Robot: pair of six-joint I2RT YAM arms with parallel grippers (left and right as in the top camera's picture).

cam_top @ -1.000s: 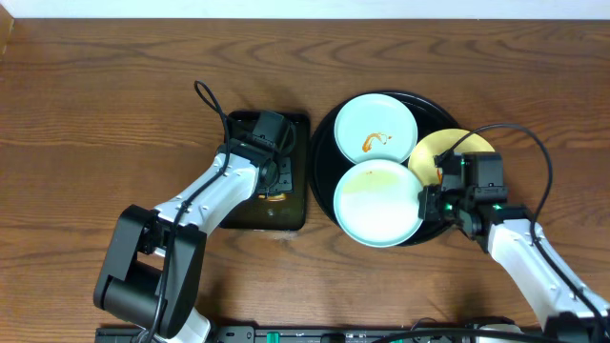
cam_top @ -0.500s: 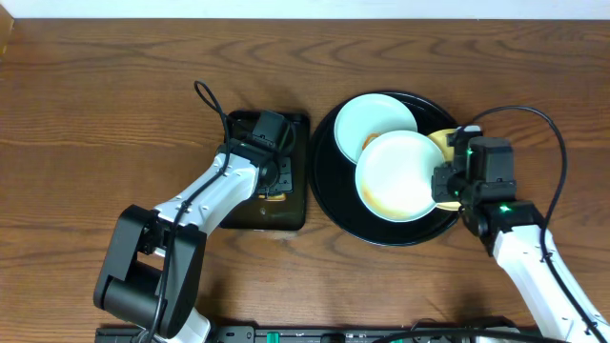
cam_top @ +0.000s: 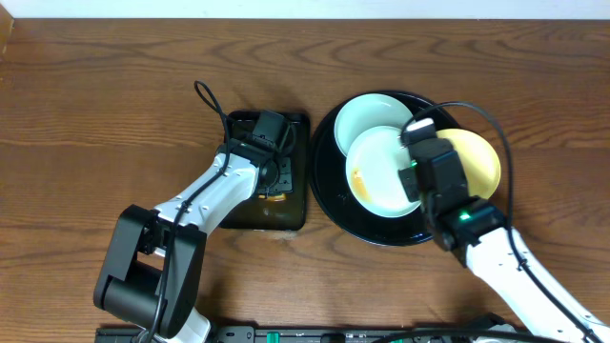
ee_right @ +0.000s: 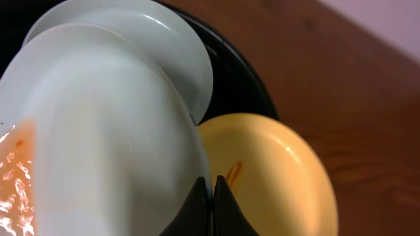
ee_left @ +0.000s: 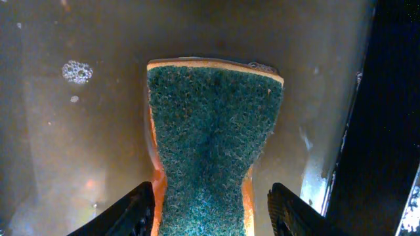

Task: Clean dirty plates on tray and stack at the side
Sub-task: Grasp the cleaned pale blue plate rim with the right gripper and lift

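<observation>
Plates [cam_top: 376,119] crowd tray [cam_top: 327,195], right end effector [ee_right: 211,187] gripping one; left end effector [ee_left: 210,210] stands part open around basin's [cam_top: 292,202] sponge [ee_left: 213,131].

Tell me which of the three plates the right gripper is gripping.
The nearer mint-green plate, smeared orange, pinched at its rim by the right gripper, overlapping the other mint-green plate; the yellow plate lies free.

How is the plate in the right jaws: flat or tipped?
Tipped: the mint plate, gripped at its rim, has sauce pooled along one edge.

Glossy plates [cam_top: 376,171], glossy black tray [cam_top: 329,205], rough sponge [ee_left: 213,144], wood-grain tabletop [cam_top: 95,95].
</observation>
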